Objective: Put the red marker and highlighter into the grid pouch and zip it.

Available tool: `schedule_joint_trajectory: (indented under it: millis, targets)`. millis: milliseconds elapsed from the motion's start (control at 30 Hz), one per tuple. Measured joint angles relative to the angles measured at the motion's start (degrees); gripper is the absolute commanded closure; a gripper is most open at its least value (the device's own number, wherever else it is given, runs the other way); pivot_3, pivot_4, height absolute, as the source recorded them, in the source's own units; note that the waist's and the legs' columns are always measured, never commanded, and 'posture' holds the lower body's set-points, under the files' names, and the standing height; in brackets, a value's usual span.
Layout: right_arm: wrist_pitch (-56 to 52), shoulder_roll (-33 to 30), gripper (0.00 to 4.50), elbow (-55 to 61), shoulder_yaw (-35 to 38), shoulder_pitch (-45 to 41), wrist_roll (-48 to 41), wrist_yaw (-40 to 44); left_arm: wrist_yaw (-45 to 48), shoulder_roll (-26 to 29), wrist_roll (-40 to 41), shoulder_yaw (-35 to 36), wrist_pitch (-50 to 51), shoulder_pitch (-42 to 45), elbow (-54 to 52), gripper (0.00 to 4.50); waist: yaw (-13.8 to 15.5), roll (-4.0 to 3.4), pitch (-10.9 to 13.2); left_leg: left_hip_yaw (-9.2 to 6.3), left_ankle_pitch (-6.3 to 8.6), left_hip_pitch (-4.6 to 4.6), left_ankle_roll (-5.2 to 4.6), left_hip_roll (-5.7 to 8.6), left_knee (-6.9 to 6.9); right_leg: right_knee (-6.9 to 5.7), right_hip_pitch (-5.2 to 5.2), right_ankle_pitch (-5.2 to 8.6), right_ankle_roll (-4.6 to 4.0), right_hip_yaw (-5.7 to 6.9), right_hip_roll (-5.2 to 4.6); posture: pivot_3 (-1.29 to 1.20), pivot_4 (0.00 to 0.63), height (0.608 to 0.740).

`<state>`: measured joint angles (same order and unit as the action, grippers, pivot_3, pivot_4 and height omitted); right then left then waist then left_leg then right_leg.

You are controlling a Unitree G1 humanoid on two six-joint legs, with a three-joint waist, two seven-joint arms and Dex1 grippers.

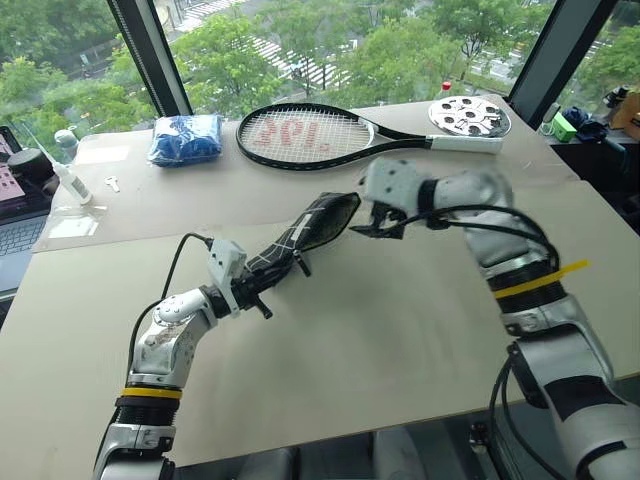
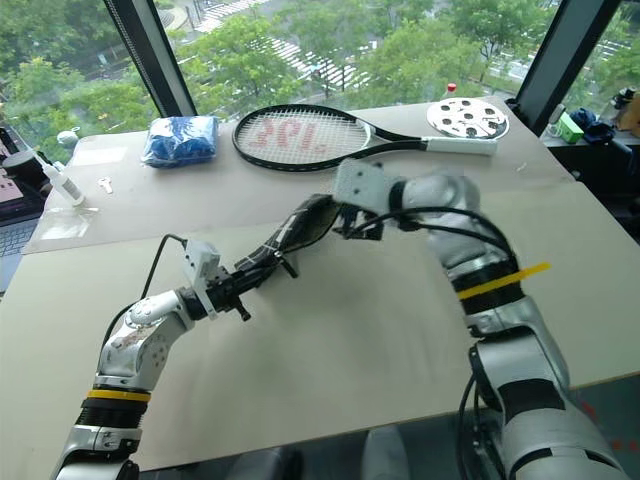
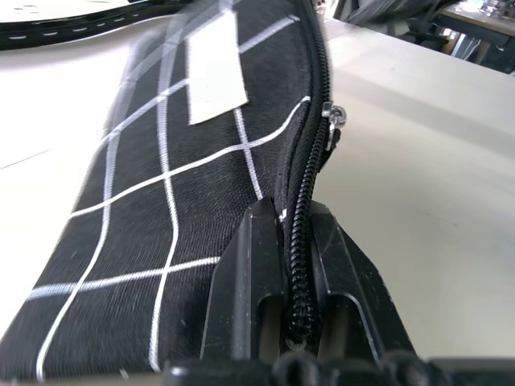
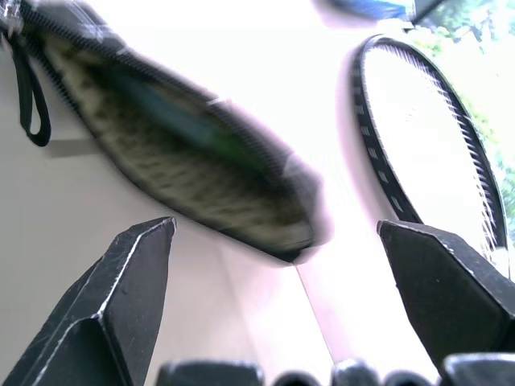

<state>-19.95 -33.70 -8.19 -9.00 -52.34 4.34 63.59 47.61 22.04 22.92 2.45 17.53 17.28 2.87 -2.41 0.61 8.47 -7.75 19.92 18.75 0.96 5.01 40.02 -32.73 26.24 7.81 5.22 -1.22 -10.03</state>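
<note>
Grid pouch (image 1: 300,235) held aloft above the table (image 1: 400,330), mouth open.
My left gripper (image 3: 298,265) clamps its zipper end; my right gripper (image 4: 278,301), jaws spread wide, faces the opening.

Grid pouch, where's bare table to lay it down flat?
The near table, beneath the grid pouch and between both arms, is bare. The far side is crowded: blue bundle, tennis racket, and perforated disc.
</note>
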Motion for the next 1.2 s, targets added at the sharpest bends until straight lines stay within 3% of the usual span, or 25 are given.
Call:
schedule_joint_trajectory:
  millis: [133,300,500,667,933,1200]
  targets:
    - [-15.21,-3.43,0.04,12.36,5.31,12.47,-13.53,6.69,-0.14,0.17,0.08,0.35,0.14,-0.21,-0.21,4.50,0.28,0.00,0.00,0.01,0.01,0.04,-0.02,0.02,0.03,0.03,-0.03,0.00,0.00,0.02,-0.03,0.00,0.150,0.740]
    - [-25.85,-0.58,0.04,19.16,3.37,22.40,-17.73,1.21,-0.18,0.17,0.83,0.40,0.33,-0.16,-0.25,4.50,0.02,0.00,0.00,0.08,0.01,0.02,-0.02,0.00,0.19,-0.11,-0.01,-0.09,-0.11,-0.01,-0.03,0.00,0.150,0.740]
    - [-27.13,11.48,0.04,15.49,-4.16,21.18,-14.13,-13.19,0.29,0.26,1.78,0.12,1.65,0.71,-0.32,4.50,0.29,0.00,0.00,0.07,0.00,0.02,0.01,0.04,0.42,-0.33,-0.01,-0.12,-0.12,-0.03,-0.04,0.00,0.150,0.740]
    - [-26.56,16.76,0.04,10.15,-4.75,15.46,-13.15,-18.76,0.43,0.51,1.89,0.06,1.83,1.04,-0.40,4.50,0.32,0.00,0.00,0.04,-0.01,0.02,0.01,0.03,0.42,-0.31,-0.01,-0.13,-0.11,0.01,-0.03,0.00,0.150,0.740]
    - [-25.70,22.59,0.04,5.13,-8.49,14.08,-12.90,-20.61,0.34,0.50,1.90,0.01,1.90,1.13,-0.73,4.50,-0.06,0.00,0.00,0.04,0.00,0.02,0.01,0.03,0.41,-0.32,0.01,-0.14,-0.11,0.02,-0.03,0.00,0.150,0.740]
    - [-23.34,23.99,0.04,0.70,-9.43,11.48,-12.27,-21.82,0.05,0.46,1.92,0.05,2.23,0.75,-2.03,4.50,-0.10,-0.01,0.00,0.03,0.00,0.02,0.01,0.03,0.41,-0.33,0.02,-0.13,-0.11,0.02,-0.03,0.00,0.150,0.740]
